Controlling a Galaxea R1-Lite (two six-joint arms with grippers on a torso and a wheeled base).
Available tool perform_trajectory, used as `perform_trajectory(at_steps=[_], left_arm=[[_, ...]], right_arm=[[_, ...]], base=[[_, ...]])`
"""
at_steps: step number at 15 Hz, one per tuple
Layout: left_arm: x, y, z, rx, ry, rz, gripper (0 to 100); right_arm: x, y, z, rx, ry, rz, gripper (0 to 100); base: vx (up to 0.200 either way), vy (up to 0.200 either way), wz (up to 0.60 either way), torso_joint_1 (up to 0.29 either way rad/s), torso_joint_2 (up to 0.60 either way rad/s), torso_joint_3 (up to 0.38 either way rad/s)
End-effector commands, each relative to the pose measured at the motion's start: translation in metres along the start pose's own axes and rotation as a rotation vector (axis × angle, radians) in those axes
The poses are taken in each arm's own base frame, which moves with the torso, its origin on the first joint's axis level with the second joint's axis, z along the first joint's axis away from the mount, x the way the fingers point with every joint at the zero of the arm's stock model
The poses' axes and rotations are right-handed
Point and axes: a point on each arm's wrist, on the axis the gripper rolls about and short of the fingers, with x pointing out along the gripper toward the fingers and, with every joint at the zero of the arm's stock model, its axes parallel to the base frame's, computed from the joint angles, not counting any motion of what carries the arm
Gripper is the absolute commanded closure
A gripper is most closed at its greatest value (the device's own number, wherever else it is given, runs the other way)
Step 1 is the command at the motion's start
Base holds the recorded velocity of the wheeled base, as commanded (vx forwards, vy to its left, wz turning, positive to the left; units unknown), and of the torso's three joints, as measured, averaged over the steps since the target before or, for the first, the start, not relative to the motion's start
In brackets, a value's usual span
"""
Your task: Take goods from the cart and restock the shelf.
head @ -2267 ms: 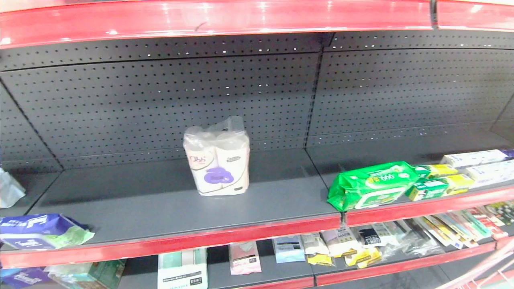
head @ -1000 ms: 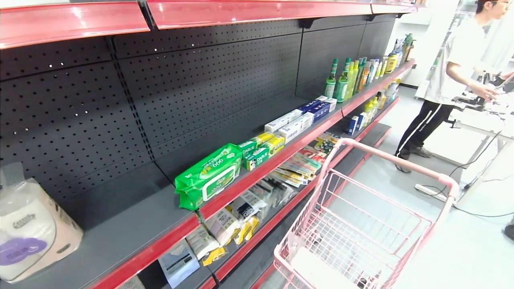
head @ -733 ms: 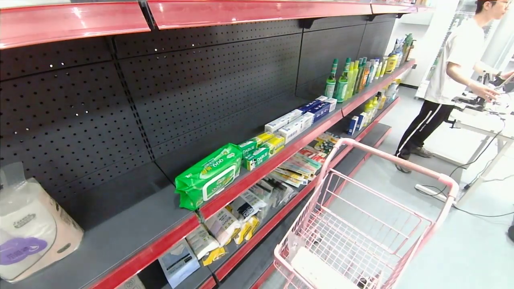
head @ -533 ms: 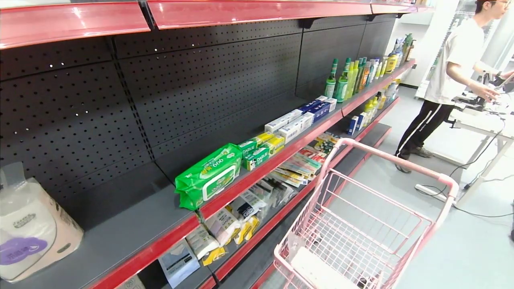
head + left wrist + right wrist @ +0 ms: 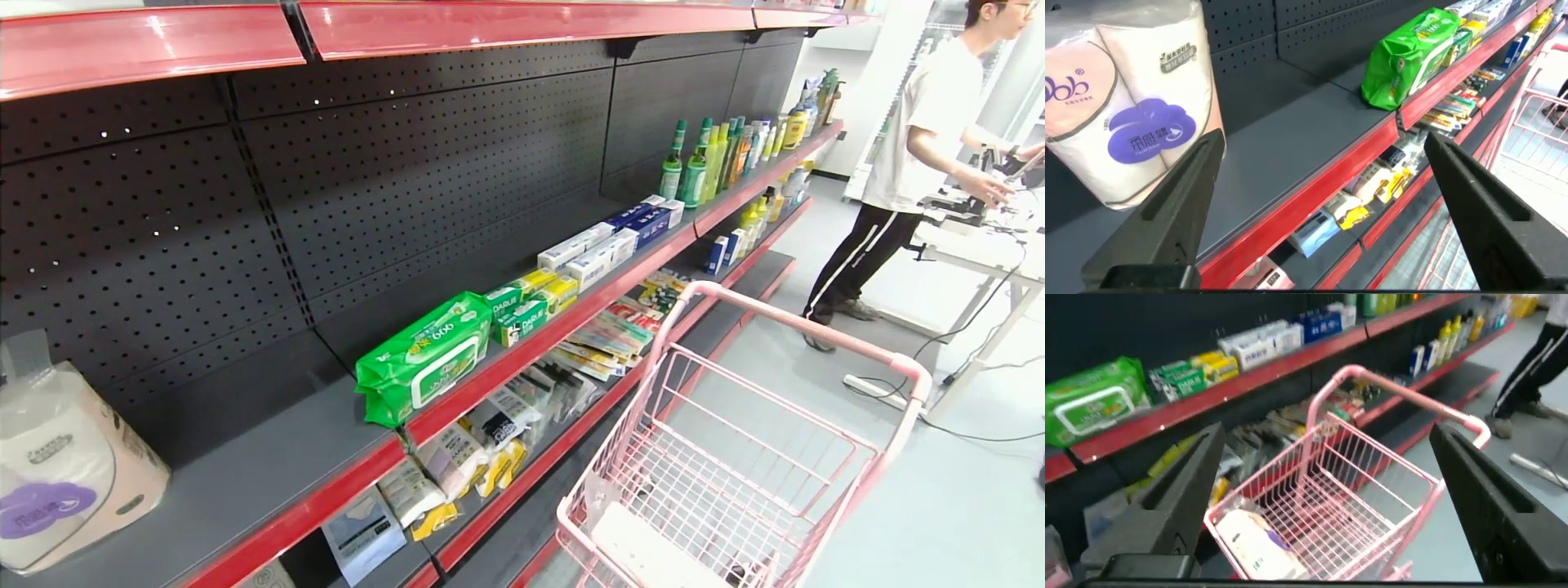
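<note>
Targeting the white soft-wrapped pack (image 5: 1253,539), lying flat on the floor of the pink wire cart (image 5: 1396,388), beyond and below the right gripper (image 5: 1327,431), nearer one finger, long axis slanting across the gap. Hovering over the cart, fingers spread wide. Hanging farther off beside the dark grey metal shelf (image 5: 1290,147): the left gripper (image 5: 1323,139), likewise gaping.

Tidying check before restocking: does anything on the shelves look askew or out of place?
The green wipes pack lies skewed to the shelf front, one corner at or just over the red edge. Packets below it lie loosely overlapped. The toilet roll pack stands upright.
</note>
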Motion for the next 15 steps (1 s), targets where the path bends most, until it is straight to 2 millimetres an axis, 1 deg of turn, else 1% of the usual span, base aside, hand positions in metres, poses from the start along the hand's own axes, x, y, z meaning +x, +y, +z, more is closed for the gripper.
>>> perform_trajectory(at_steps=[1, 2, 3, 4, 6, 7, 8, 9, 11, 13, 15], left_arm=[[0.0, 0.0, 0.0, 0.0, 0.001, 0.0, 0], [0.0, 0.0, 0.0, 0.0, 0.001, 0.0, 0], [0.0, 0.0, 0.0, 0.0, 0.001, 0.0, 0], [0.0, 0.0, 0.0, 0.0, 0.0, 0.0, 0], [0.0, 0.0, 0.0, 0.0, 0.001, 0.0, 0], [0.0, 0.0, 0.0, 0.0, 0.0, 0.0, 0], [0.0, 0.0, 0.0, 0.0, 0.001, 0.0, 0], [0.0, 0.0, 0.0, 0.0, 0.001, 0.0, 0], [0.0, 0.0, 0.0, 0.0, 0.0, 0.0, 0], [0.0, 0.0, 0.0, 0.0, 0.0, 0.0, 0], [0.0, 0.0, 0.0, 0.002, 0.0, 0.001, 0]], right_arm=[[0.166, -0.006, 0.027, -0.095, 0.441, 0.032, 0], [0.201, 0.003, 0.007, -0.102, 0.55, 0.093, 0], [0.232, 0.011, -0.018, -0.113, 0.667, 0.13, 0], [0.249, 0.023, -0.039, -0.133, 0.748, 0.194, 0], [0.271, 0.06, -0.071, -0.192, 0.853, 0.379, 0], [0.275, 0.078, -0.084, -0.233, 0.89, 0.44, 0], [0.277, 0.082, -0.09, -0.241, 0.91, 0.456, 0], [0.283, 0.091, -0.114, -0.313, 0.971, 0.517, 0], [0.29, 0.096, -0.136, -0.4, 1.018, 0.576, 0], [0.302, 0.1, -0.15, -0.435, 1.036, 0.598, 0], [0.309, 0.106, -0.155, -0.445, 1.033, 0.611, 0]], base=[[0.0, 0.0, 0.0, 0.0, 0.0, 0.0], [0.0, 0.0, 0.0, 0.0, 0.0, 0.0], [0.0, 0.0, 0.0, 0.0, 0.0, 0.0], [0.0, 0.0, 0.0, 0.0, 0.0, 0.0], [0.0, 0.0, 0.0, 0.0, 0.0, 0.0], [0.0, 0.0, 0.0, 0.0, 0.0, 0.0], [0.0, 0.0, 0.0, 0.0, 0.0, 0.0], [0.0, 0.0, 0.0, 0.0, 0.0, 0.0], [0.0, 0.0, 0.0, 0.0, 0.0, 0.0], [0.0, 0.0, 0.0, -0.035, 0.09, 0.047], [0.0, 0.0, 0.0, -0.078, 0.18, 0.09]])
